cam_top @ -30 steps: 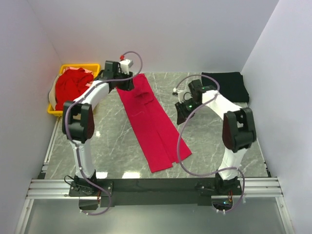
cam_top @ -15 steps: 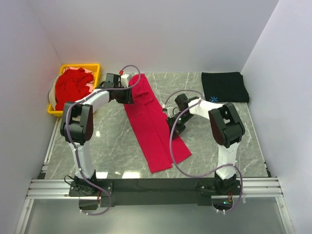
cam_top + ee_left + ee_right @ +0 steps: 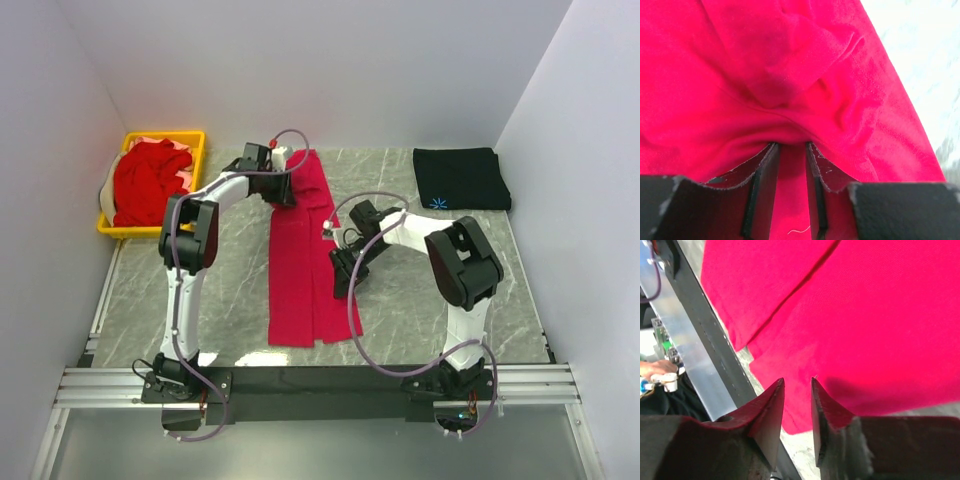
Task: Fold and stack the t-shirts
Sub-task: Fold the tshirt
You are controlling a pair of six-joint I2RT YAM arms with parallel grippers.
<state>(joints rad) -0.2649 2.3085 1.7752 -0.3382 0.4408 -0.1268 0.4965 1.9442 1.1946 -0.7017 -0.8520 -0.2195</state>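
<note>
The jaws of the left gripper (image 3: 792,145) are standing only a little apart and are pinching a fold of the red t-shirt (image 3: 765,75), whose wrinkles are running together at the fingertips. The jaws of the right gripper (image 3: 796,381) are also showing only a narrow slit, low at the shirt's right edge, but I cannot tell if cloth is lying between them or only under them. The shirt is lying as a long narrow strip from the middle of the far edge of the worktop (image 3: 220,290) toward the near edge. I judge that the lengthwise folds are done and the crosswise fold is coming next. That move is asking for one end to be carried over the other without the layers opening. Only the top view is showing the folded black t-shirt (image 3: 462,178) in the far right corner and the yellow basket (image 3: 165,135) of red t-shirts (image 3: 145,185) at the far left corner. Only the left wrist view is showing the bunched cloth at the fingertips up close.
</note>
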